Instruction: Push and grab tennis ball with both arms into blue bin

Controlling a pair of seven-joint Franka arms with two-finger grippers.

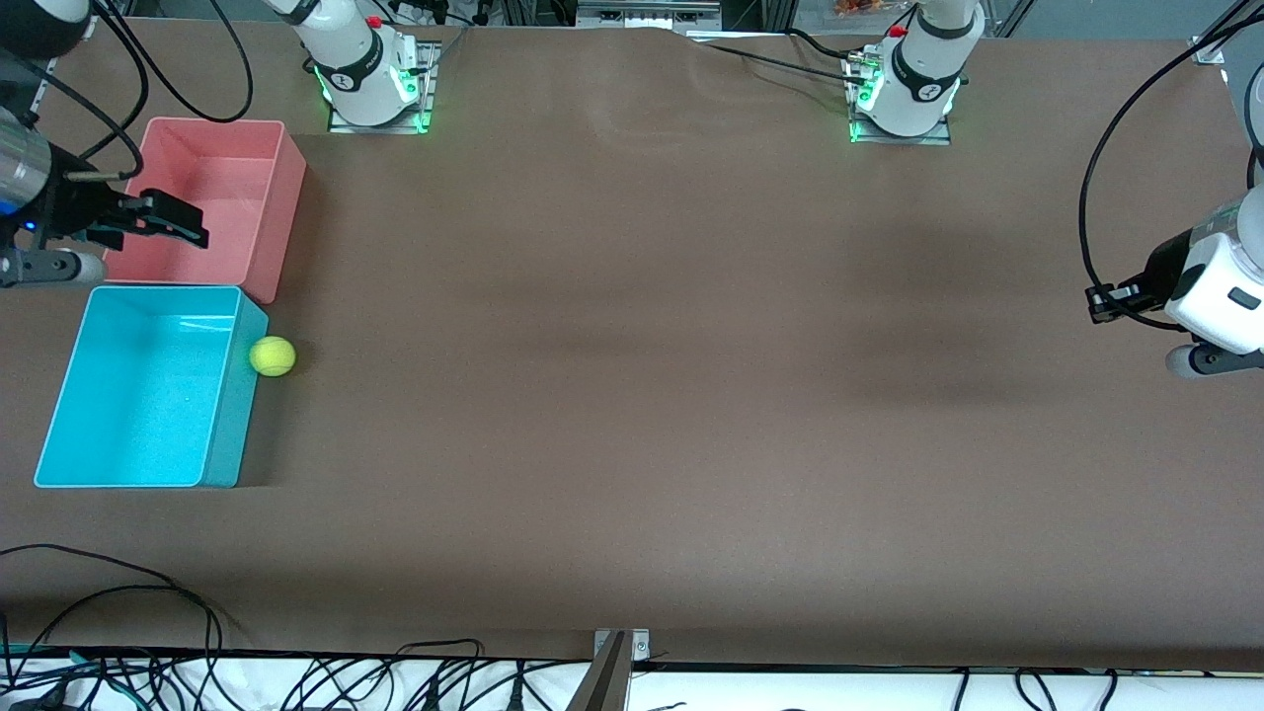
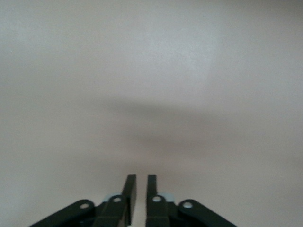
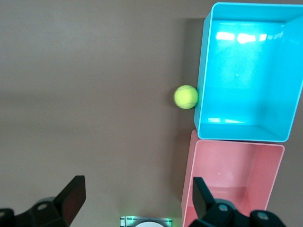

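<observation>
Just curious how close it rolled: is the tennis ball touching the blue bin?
Touching: in the right wrist view the tennis ball sits against the blue bin wall, no gap.

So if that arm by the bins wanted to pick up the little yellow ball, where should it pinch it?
Probably from straight above, pinching the tennis ball across its middle. It sits on the table against the blue bin's outer wall, so fingers placed along that wall, one nearer the front camera and one toward the pink bin, should avoid hitting it. The right gripper, open over the pink bin, is closest.
</observation>
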